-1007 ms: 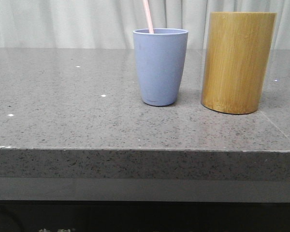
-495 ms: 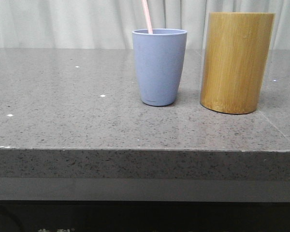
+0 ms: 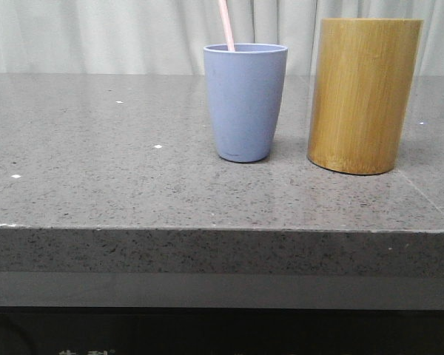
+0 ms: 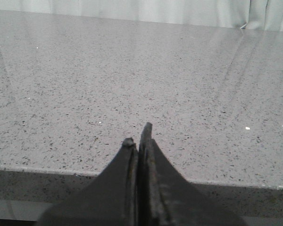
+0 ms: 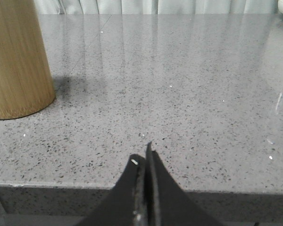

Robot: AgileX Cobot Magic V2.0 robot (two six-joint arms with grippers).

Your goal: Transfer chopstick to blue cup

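Left gripper (image 4: 139,134): jaws pressed together, nothing between them, poised near the front edge of the grey speckled surface (image 4: 132,75). No task item appears in the left wrist view.

Right gripper (image 5: 142,153): jaws likewise clenched and empty, also near the front edge of the surface. The bamboo cylinder (image 5: 16,56) stands ahead of this gripper and off to one side, well apart from the jaws. Neither gripper appears in the front view.

Task item location: in the front view, one chopstick (image 3: 226,24) stands inside the blue cup (image 3: 244,100), leaning back and to the left against the rim; only its upper end shows. Whether a second stick is present cannot be determined. The blue cup stands upright near the middle of the surface, with the bamboo cylinder just beside it on the right, not touching. On this evidence the transfer appears complete or nearly so.

Hazards from this state:
- Any renewed approach toward the blue cup could strike the protruding stick and lever the light cup over.
- Contents of the bamboo cylinder are hidden; a remaining stick inside would leave the task unfinished.
- Both jaws sit low at the surface edge; a careless move could scrape it.
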